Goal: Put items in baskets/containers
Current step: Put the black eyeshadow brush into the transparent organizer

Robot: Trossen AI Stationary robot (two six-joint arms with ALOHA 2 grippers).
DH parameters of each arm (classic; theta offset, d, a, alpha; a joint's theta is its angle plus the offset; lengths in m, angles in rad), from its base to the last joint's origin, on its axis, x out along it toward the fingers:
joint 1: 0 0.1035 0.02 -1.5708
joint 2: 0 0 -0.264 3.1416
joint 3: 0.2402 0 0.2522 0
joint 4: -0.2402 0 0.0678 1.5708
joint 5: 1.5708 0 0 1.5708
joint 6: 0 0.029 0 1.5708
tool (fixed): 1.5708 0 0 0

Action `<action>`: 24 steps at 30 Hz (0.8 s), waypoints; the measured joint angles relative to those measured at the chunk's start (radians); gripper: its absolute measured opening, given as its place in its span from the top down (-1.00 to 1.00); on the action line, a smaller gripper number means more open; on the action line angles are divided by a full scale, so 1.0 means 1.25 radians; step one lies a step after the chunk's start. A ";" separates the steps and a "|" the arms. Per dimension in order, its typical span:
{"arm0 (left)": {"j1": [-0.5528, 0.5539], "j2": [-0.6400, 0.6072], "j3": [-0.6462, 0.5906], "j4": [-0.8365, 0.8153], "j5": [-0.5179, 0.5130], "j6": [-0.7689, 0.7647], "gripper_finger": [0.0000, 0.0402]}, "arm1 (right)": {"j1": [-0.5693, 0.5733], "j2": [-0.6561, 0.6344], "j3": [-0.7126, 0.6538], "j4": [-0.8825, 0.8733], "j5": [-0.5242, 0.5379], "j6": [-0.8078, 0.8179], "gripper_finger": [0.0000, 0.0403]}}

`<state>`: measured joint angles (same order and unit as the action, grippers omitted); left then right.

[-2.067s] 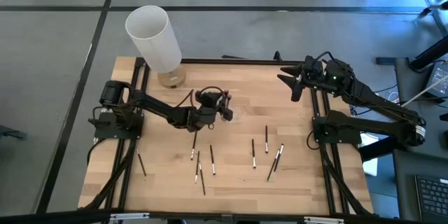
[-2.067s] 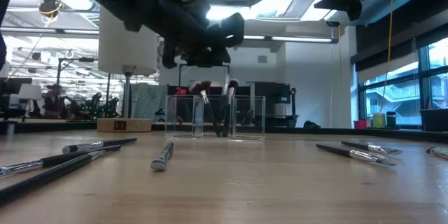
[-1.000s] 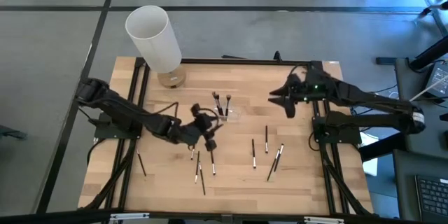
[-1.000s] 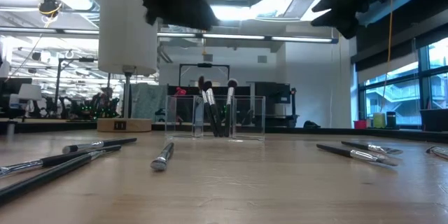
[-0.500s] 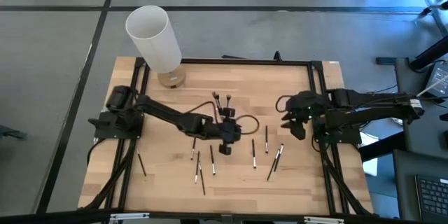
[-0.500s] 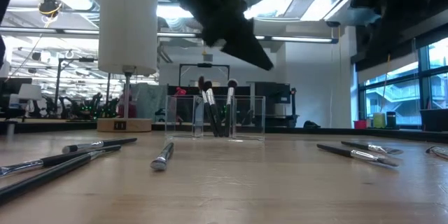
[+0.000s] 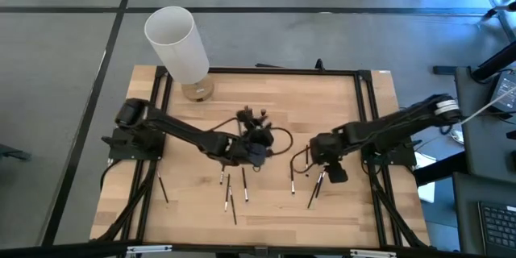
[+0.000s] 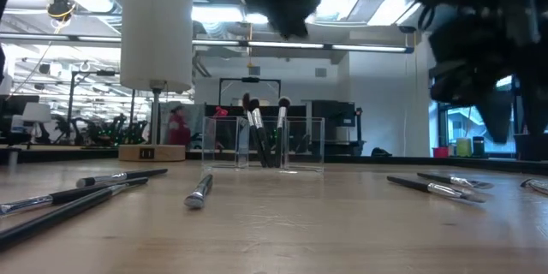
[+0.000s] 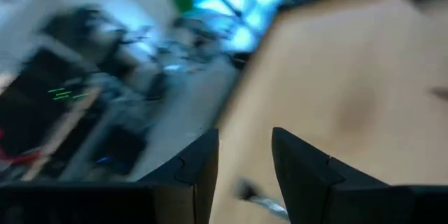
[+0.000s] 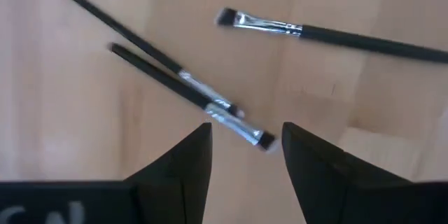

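Note:
A clear container (image 8: 264, 144) stands mid-table with a few brushes (image 8: 253, 128) upright in it; they also show in the high view (image 7: 255, 116). Several dark brushes lie flat on the wood: a close pair (image 10: 183, 84) (image 7: 317, 187), a single one (image 10: 329, 33), others (image 7: 228, 192) nearer the front. My right gripper (image 10: 245, 136) (image 7: 329, 169) points down, open, just above the silver-ferruled end of the pair. My left gripper (image 9: 245, 143) (image 7: 260, 155) hovers open right of the middle, near side of the container, with nothing between its fingers.
A tall white cylinder (image 7: 177, 44) stands on a wooden disc (image 7: 196, 90) at the far left corner. Black frame rails (image 7: 371, 121) run along the table's left and right sides. More brushes lie near the left front (image 7: 164, 189) (image 8: 94, 190). A person (image 8: 175, 124) shows far behind the table.
My right gripper has swung from high at the far right down and toward the table's middle and near edge, tipping until it points down over the pair of brushes. My left gripper has drifted toward the table's right edge and rolled. Both have stayed open.

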<state>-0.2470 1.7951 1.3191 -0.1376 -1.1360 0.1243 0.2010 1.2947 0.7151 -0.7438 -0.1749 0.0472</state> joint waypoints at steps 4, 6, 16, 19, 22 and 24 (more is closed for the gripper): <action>0.004 -0.092 0.001 -0.043 -0.026 -0.047 0.36 | 0.013 0.123 0.080 -0.042 0.087 -0.045 0.15; 0.014 -0.139 0.001 -0.112 0.015 -0.111 0.36 | 0.022 0.177 0.146 -0.110 0.151 -0.079 0.15; 0.059 -0.239 -0.111 -0.334 0.086 -0.431 0.36 | 0.067 0.297 0.288 -0.201 0.203 -0.359 0.15; 0.057 -0.239 -0.136 -0.329 0.089 -0.451 0.36 | 0.069 0.325 0.283 -0.194 0.218 -0.451 0.15; 0.057 -0.239 -0.140 -0.327 0.108 -0.448 0.36 | 0.069 0.355 0.283 -0.173 0.223 -0.526 0.15; 0.054 -0.248 -0.141 -0.328 0.109 -0.445 0.36 | 0.069 0.373 0.283 -0.158 0.225 -0.569 0.17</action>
<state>-0.1800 1.4853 1.1431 -0.5471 -0.9993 -0.4322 0.2871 1.7614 1.0683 -0.9414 0.1069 -0.6644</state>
